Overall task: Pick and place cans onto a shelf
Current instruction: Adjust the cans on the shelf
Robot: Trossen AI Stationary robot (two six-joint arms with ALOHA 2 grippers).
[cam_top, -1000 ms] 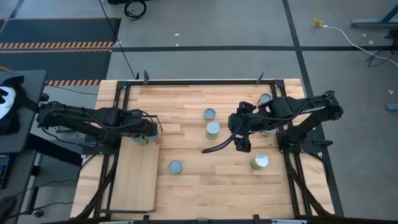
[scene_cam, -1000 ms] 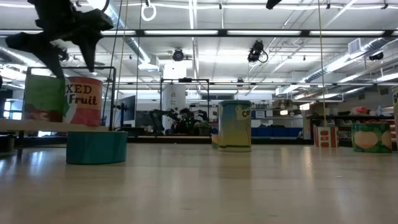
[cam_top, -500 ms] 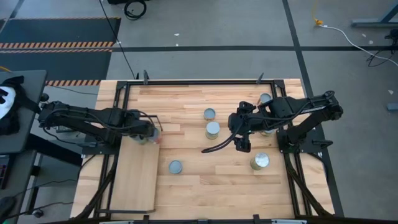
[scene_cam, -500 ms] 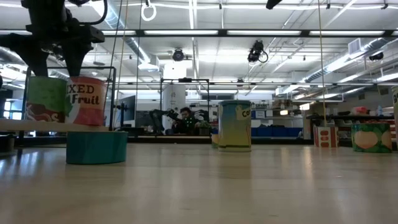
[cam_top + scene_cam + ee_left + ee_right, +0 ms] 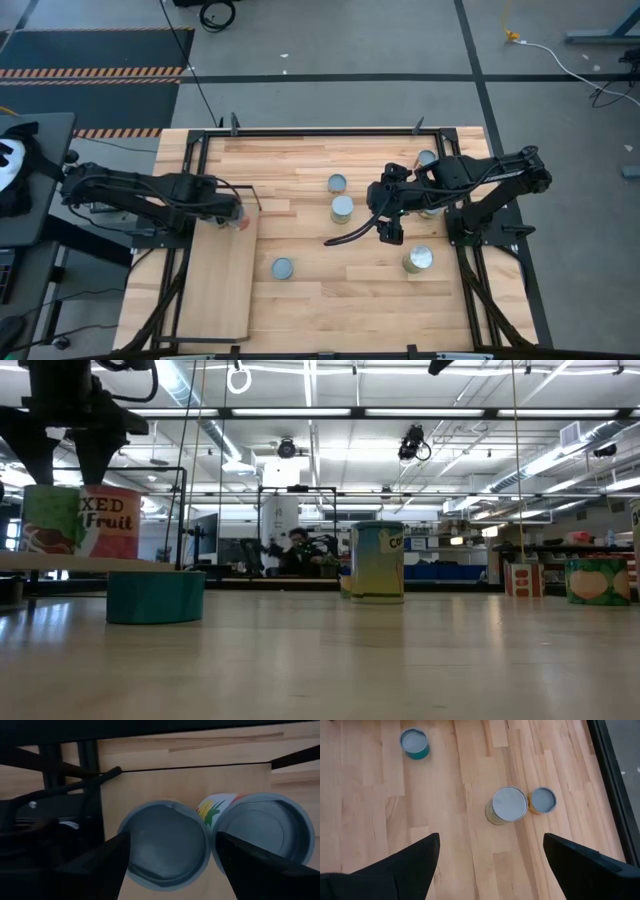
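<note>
My left gripper (image 5: 228,212) is over the far end of the pale shelf (image 5: 215,290), part open at the top of a green-labelled can (image 5: 165,850). A red "Mixed Fruit" can (image 5: 262,835) stands right beside it on the shelf. Both show in the low view: the green can (image 5: 50,520) and the fruit can (image 5: 108,520). My right gripper (image 5: 490,870) is open and empty, hovering over mid-table (image 5: 388,222). Below it a yellow can (image 5: 509,805), a small can (image 5: 542,800) and a teal can (image 5: 414,742) stand on the tabletop. My left gripper is part open at the green-labelled can's upper rim (image 5: 124,855), one finger on each side of the lid. The fingers (image 5: 40,465) come from above, pointing down. The can stands upright with its base on the shelf's far end.
Loose cans stand on the planks: two at mid-table (image 5: 342,208) (image 5: 337,183), a teal one nearer the front (image 5: 283,268), a wider one at the right (image 5: 418,260) and one at the far right (image 5: 427,158). A black metal frame (image 5: 300,130) rims the table.
My left gripper has straightened to upright and gone a little toward the table's left edge. The green-labelled can and the fruit can beside it have slid the same way on the shelf, both staying upright.
</note>
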